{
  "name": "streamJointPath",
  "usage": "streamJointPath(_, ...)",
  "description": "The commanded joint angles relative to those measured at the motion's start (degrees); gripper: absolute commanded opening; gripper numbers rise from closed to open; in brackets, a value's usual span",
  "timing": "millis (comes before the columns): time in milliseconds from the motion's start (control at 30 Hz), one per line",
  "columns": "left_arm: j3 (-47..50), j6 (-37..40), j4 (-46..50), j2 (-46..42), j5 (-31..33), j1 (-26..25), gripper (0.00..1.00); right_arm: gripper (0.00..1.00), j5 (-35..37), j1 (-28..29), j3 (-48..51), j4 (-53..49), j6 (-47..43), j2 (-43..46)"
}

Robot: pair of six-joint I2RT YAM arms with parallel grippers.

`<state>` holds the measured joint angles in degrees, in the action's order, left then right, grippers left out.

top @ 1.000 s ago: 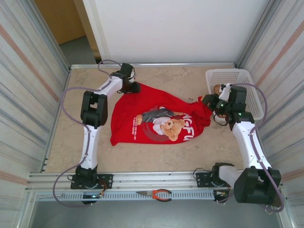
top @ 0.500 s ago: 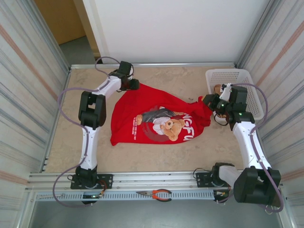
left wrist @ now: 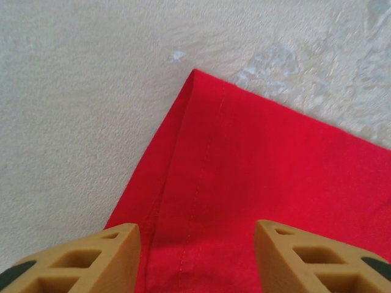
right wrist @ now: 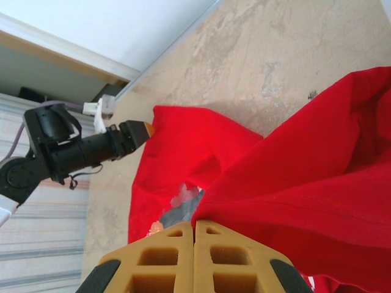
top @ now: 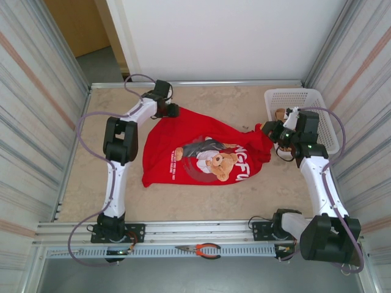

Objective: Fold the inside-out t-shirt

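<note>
The inside-out t-shirt (top: 173, 139) is bright red with a teddy-bear print and white lettering facing up, and lies crumpled across the middle of the table. My left gripper (top: 175, 112) is at its far left corner. In the left wrist view the tan fingers (left wrist: 91, 259) stand apart over the hemmed corner of the t-shirt (left wrist: 263, 177), so the left gripper (left wrist: 198, 235) is open. My right gripper (top: 267, 128) is at the shirt's right end. In the right wrist view the right gripper (right wrist: 195, 223) is shut on a fold of the t-shirt (right wrist: 317, 177), which is lifted and bunched.
A white plastic basket (top: 305, 96) stands at the back right, just beyond the right arm, with something brownish inside. Red-handled pliers (top: 204, 249) lie on the front rail. Corrugated walls close in both sides. Bare tabletop (top: 214, 201) lies in front of the shirt.
The left gripper has shifted slightly around the shirt's far left corner, staying open. The right gripper keeps its hold and has barely moved.
</note>
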<state>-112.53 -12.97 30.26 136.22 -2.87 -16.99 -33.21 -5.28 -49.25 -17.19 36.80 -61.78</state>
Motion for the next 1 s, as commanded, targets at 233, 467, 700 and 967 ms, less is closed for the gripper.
streamJointPath(233, -0.2, 1.4, 1.2, 1.3, -0.1, -0.9, 0.38, 0.00, -1.4, -0.6, -1.0, -0.7, -1.3, 0.5)
streamJointPath(467, 0.2, 1.4, 1.2, 1.3, 0.6, -1.0, 0.39, 0.00, -1.6, -0.7, -1.2, -0.7, -1.3, 0.7)
streamJointPath(700, 4.2, 1.3, -2.0, -1.6, 3.2, -1.1, 0.49, 0.00, -1.8, -0.9, -1.2, -0.8, -1.4, 0.5)
streamJointPath(967, 3.5, 1.2, -2.2, -1.3, 3.5, -1.1, 0.50, 0.00, -1.8, -1.1, -1.1, -0.7, -1.4, 0.6)
